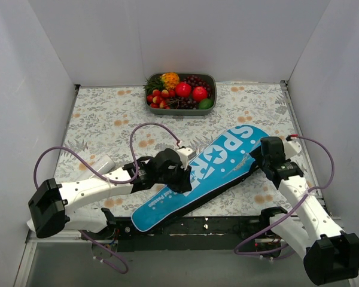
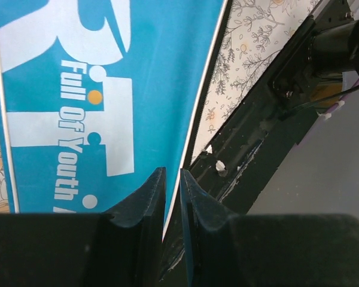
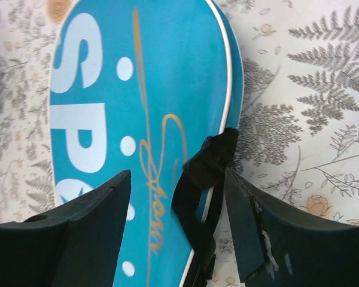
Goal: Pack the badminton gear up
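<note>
closest to the left wrist lens, the two black fingers (image 2: 148,206) of the left gripper (image 2: 172,179) are pinched almost together. the white piping along the edge of the bag (image 2: 107,89) runs down into the thin gap between them, but i read them as empty, above the bag. on the blue fabric above, in the upper left of that view, i can read "full of youth" in white, running sideways, with one orange dot and two white dots beside it.

on the right wrist view, the right gripper (image 3: 178,173) is released, its two fingers (image 3: 93,218) spread wide at the bottom of the frame. one black strap (image 3: 198,170) hangs off the bag's rim between them. large white letters "sp" show at the left; an orange script line crosses the middle (i can't make it out).

from the top view i count one bag, lying diagonally across the lower centre of the flowered table (image 1: 107,113), wide end to the upper right. "spor" is readable on it, with the left gripper covering the rest. one white shuttlecock tube (image 1: 105,162) lies at the left, just beside the left arm. one grey tray (image 1: 210,81) of fruit sits at the top centre, well apart from the bag, with two round red fruits in it.
</note>
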Robot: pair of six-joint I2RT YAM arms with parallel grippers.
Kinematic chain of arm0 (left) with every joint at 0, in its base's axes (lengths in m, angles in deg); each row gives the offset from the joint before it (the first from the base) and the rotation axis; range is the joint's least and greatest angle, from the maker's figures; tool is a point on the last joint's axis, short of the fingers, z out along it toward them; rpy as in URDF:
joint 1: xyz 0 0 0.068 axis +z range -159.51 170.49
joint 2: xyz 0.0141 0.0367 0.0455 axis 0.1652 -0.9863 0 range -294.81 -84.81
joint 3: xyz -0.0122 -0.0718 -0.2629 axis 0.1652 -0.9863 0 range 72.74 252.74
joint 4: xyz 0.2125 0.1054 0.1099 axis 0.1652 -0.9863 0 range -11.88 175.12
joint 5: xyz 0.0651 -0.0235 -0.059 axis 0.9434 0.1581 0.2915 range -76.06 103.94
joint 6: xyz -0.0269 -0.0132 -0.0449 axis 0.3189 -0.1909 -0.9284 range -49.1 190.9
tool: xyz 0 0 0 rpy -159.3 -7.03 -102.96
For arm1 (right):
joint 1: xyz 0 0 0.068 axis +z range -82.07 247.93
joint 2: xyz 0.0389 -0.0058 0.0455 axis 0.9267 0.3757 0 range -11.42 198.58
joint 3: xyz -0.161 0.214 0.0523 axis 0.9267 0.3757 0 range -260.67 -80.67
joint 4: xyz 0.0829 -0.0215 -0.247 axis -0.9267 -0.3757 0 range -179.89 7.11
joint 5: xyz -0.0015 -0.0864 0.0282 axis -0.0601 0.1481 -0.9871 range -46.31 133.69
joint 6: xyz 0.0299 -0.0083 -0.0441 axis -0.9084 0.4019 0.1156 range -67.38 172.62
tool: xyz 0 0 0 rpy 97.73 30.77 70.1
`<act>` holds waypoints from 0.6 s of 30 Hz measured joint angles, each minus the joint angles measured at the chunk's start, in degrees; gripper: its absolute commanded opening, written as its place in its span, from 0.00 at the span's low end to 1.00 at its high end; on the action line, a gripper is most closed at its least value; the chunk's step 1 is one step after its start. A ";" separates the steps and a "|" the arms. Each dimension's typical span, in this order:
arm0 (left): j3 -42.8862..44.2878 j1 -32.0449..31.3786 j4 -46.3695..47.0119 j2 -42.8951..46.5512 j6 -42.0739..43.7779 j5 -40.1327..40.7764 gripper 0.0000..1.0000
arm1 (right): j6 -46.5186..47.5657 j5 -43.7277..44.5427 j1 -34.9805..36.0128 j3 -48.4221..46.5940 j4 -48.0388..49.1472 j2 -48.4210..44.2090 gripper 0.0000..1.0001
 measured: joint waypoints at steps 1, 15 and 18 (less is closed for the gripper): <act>-0.15 -0.24 0.31 0.11 -0.42 0.00 0.15 | 0.96 -0.59 0.04 -1.22 -0.50 0.15 0.72; -8.74 -2.71 4.04 -3.37 -7.65 1.33 0.11 | 21.38 -14.38 5.14 -7.74 -4.52 -4.74 0.72; -8.74 -3.13 4.04 -6.10 -9.27 3.87 0.10 | 24.06 -16.04 5.86 -8.22 -3.21 -2.49 0.72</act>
